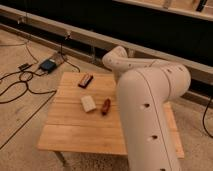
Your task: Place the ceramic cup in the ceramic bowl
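The ceramic cup and the ceramic bowl do not show; my own arm may hide them. My white arm (150, 105) fills the right half of the view, rising from the bottom over the right side of the wooden table (75, 130). Its upper joint (119, 59) sits above the table's far edge. The gripper is out of view, hidden behind or beyond the arm's links.
On the table lie a small dark rectangular item (85, 80) at the back, a small white squarish item (88, 103) in the middle, and a reddish-brown sausage-shaped item (105, 106) beside it. Cables and a blue box (48, 64) lie on the floor to the left. A dark wall runs behind.
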`<state>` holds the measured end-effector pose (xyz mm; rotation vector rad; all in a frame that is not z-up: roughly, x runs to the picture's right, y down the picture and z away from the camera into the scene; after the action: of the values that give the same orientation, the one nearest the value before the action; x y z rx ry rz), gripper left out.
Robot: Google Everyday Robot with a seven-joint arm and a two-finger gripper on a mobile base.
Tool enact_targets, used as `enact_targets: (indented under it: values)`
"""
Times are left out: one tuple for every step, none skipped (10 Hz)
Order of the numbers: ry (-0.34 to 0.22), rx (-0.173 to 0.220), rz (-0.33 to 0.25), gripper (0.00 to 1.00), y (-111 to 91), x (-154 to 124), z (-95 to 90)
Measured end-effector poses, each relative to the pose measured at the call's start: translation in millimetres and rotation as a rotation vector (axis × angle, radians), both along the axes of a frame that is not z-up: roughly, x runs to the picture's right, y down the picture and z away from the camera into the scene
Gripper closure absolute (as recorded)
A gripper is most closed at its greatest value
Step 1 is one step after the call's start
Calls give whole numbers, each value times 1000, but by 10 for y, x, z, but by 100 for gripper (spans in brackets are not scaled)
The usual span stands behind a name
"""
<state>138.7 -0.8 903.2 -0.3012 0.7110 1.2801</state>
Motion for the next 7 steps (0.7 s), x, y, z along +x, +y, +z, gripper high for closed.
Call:
enact_targets:
  values:
    - [1,5,3,20,-35,-4,-79]
    - [1,9,8,20,-65,-10,-156]
    - [0,16,22,20,-112,-24,-297]
    - [-4,22,38,20,-140,-41,-385]
    - [-19,30,74,20,-173,-79,-522]
    - [-24,36,95,20,-192,-71,-592]
    - [-25,37,95,20,-191,-76,-589]
